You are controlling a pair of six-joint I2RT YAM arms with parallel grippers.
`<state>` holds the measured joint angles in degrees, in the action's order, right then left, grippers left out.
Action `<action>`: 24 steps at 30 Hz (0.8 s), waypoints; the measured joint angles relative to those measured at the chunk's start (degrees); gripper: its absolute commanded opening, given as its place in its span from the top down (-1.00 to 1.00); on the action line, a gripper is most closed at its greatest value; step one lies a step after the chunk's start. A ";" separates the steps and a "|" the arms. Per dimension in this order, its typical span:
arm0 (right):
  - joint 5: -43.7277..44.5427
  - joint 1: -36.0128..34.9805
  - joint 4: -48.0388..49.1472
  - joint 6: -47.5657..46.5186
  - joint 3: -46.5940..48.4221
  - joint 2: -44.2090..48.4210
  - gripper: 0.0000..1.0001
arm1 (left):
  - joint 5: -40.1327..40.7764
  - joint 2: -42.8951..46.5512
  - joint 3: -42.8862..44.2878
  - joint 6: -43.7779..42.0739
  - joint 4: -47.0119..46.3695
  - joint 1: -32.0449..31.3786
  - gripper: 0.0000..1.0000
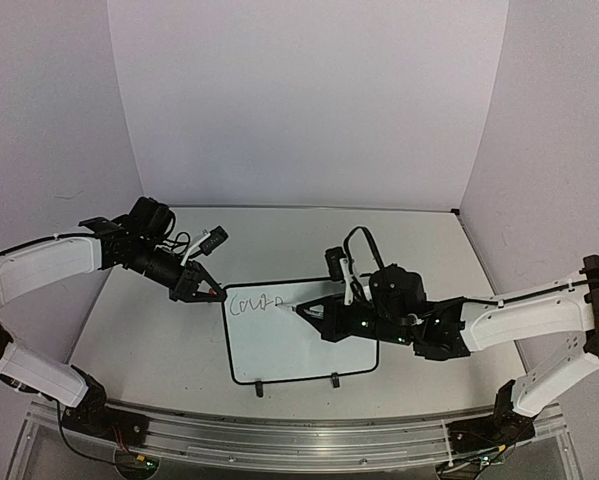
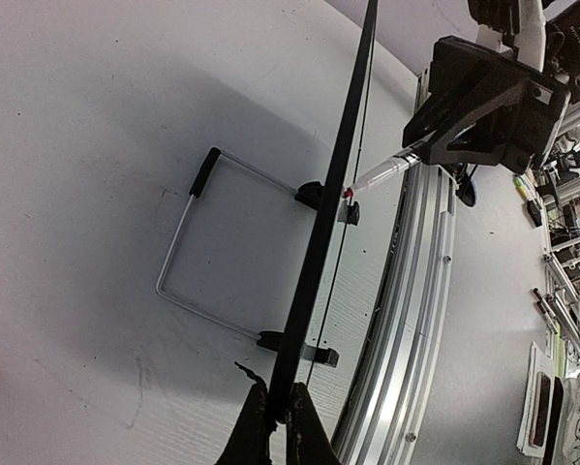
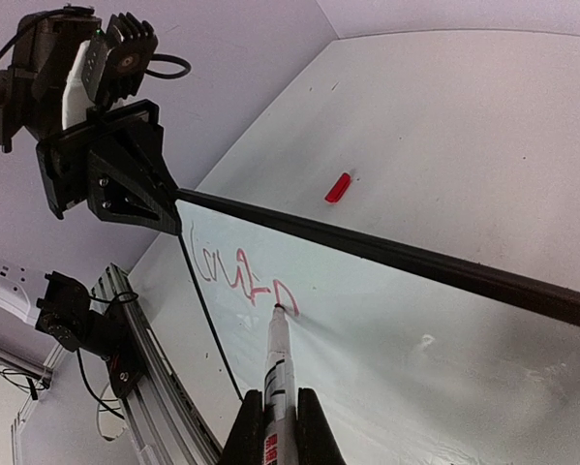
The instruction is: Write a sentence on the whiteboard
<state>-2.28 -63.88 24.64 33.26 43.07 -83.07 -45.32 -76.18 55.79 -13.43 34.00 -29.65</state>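
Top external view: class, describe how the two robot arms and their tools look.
The left arm and right arm have smooth white link shells, black joints and black bases. Thin black cables run along the white shells; one loops above the right wrist. The left tool and right tool are black, angular, tapering wedges.

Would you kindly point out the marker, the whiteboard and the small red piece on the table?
marker (image 3: 276, 363): right wrist view, on its white barrel.
whiteboard (image 1: 294, 350): top external view, on its bare white face.
small red piece (image 3: 338, 187): right wrist view, on its middle.
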 measured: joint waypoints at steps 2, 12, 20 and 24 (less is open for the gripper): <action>-0.12 0.00 -0.33 0.04 -0.02 0.00 1.00 | 0.00 0.00 0.00 0.00 0.00 -0.02 1.00; 1.45 0.00 -2.62 0.03 -0.13 1.87 1.00 | 0.00 0.00 0.00 0.00 0.00 -0.04 1.00; 3.37 0.00 -2.90 -0.26 -0.13 2.95 1.00 | 0.01 0.00 0.00 0.00 0.00 -0.04 1.00; 3.30 0.00 -2.90 -0.25 -0.13 2.95 1.00 | 0.01 0.00 0.02 0.00 0.00 -0.04 1.00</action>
<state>1.02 -63.88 21.74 33.01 42.94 -80.12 -45.31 -76.18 55.81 -13.43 34.00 -29.69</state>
